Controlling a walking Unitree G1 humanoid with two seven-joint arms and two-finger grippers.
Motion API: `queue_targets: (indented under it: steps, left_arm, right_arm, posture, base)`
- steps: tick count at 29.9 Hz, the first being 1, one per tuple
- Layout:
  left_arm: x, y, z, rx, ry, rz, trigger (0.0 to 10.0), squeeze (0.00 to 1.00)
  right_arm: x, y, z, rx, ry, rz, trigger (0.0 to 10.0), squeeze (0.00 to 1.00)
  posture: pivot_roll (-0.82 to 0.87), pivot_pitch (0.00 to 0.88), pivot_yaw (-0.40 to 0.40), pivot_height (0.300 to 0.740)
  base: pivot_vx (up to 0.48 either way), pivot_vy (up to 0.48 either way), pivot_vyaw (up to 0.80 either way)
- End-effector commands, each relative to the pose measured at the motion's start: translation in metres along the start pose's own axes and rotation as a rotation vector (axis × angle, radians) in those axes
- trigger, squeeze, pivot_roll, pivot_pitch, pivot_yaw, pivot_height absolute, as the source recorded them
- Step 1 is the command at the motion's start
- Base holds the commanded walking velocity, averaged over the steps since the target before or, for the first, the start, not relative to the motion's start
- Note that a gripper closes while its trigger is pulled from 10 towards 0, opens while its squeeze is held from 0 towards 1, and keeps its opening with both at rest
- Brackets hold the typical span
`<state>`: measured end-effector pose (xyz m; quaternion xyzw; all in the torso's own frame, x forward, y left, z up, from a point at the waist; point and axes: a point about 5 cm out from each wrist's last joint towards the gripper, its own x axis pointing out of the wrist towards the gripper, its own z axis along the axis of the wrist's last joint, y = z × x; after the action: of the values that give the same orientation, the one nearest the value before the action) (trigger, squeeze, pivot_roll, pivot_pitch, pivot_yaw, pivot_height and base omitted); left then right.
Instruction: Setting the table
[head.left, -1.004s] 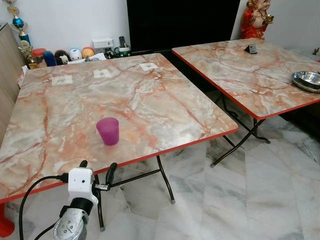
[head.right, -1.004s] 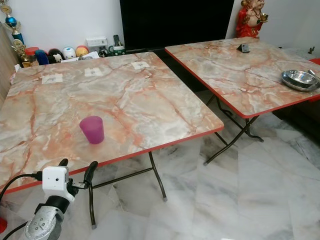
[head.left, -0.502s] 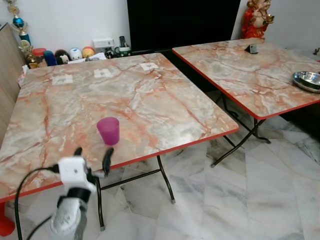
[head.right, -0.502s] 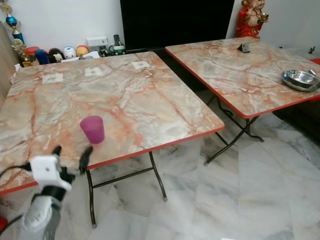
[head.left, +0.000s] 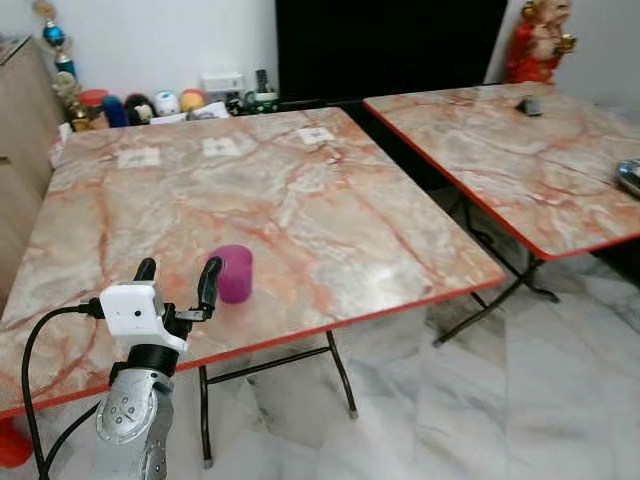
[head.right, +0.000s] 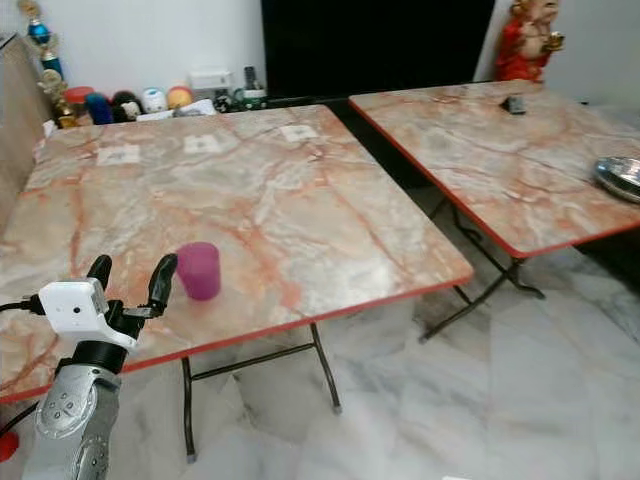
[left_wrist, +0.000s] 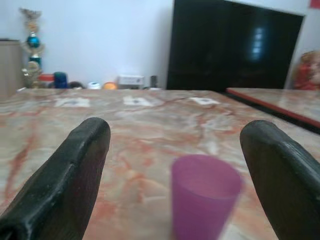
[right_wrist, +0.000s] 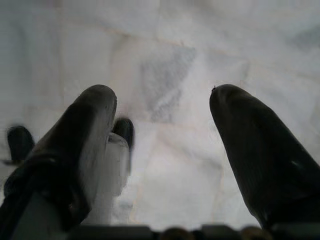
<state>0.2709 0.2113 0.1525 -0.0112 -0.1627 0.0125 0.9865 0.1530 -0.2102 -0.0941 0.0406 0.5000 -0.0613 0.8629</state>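
From the head camera, the left pincer (head.left: 178, 277) had risen higher above the desk's (head.left: 330, 215) near red edge, fingers spread wide and holding nothing. The purple cup (head.left: 236, 273) stood upright near that near edge, just beyond and right of the pincer's right finger, not touching it. The whole view had swung a little, so the second desk (head.left: 530, 160) on the right showed only a sliver of the metal bowl (head.left: 630, 177) at the picture's edge. Small trinkets (head.left: 150, 103) sat along the far wall behind the first desk.

In the left wrist view, the two fingers (left_wrist: 70, 175) stood far apart with the cup (left_wrist: 202, 197) between and ahead of them, nearer the right one, clear of both.

In the right wrist view, the right pincer (right_wrist: 162, 145) hung open over the pale marble floor (right_wrist: 170, 60), empty.
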Motion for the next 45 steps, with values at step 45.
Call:
queue_targets:
  steps: [45]
  left_arm:
    - [-0.058, 0.011, -0.020, 0.117, 0.187, -0.088, 10.0, 0.00]
  right_arm:
    - [-0.002, -0.010, -0.006, -0.025, 0.013, -0.022, 10.0, 0.00]
  posture:
    - [0.09, 0.002, -0.053, 0.740]
  base:
    - [0.080, 0.000, 0.00]
